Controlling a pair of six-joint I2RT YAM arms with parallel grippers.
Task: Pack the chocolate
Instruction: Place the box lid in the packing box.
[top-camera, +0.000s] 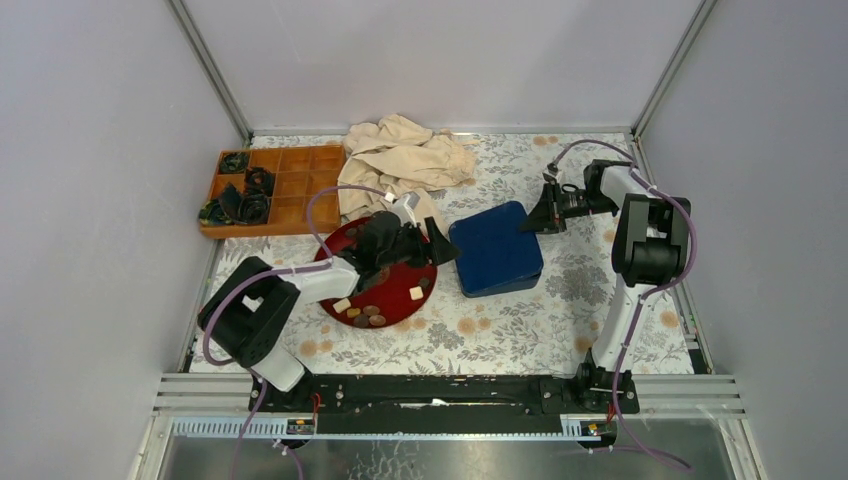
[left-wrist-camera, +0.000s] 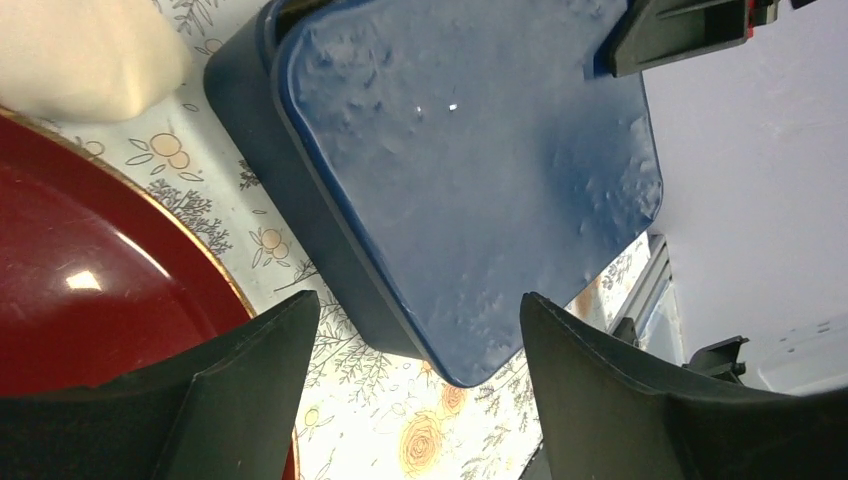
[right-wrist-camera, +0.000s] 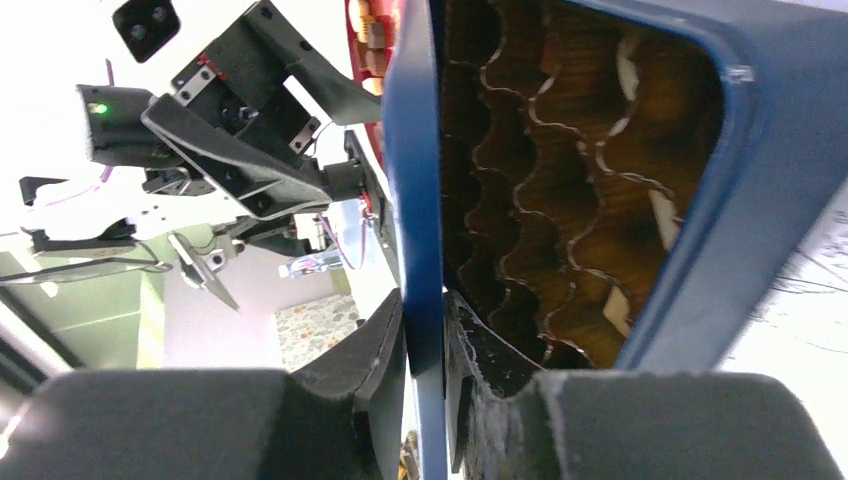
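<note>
Loose chocolate (top-camera: 370, 315): small brown rounds + a few cream squares, spread around the red plate (top-camera: 402, 300). They're too small in the top view to tell any long axis. Thru the R wrist cam we also see a few cream pieces (right-wrist-camera: 650, 218) already in the brown fluted liner (right-wrist-camera: 560, 200) inside the blue box (right-wrist-camera: 770, 180).

Key relation: the loose pieces lie behind and below the L jaws, not ahead of them. L jaws are spread wide w/ nothing btw them, over the plate's far-right side and facing the box lid (left-wrist-camera: 470, 170). So the L wrist cam shows lid + bare plate, no chocolate. We judge the L arm (top-camera: 320, 280) must draw back toward its base and tip down to reach a piece. It's the nearer arm by far.

R jaws are clamped on the lid's rim at the box's far-right corner, and the lid looks raised off the base there. R arm (top-camera: 640, 235) is thus occupied and well apart from the plate.

Box sits just right of the plate on the floral bench (top-camera: 500, 330). Farther back: beige cloth (top-camera: 400, 160), wooden divider tray (top-camera: 290, 185).
</note>
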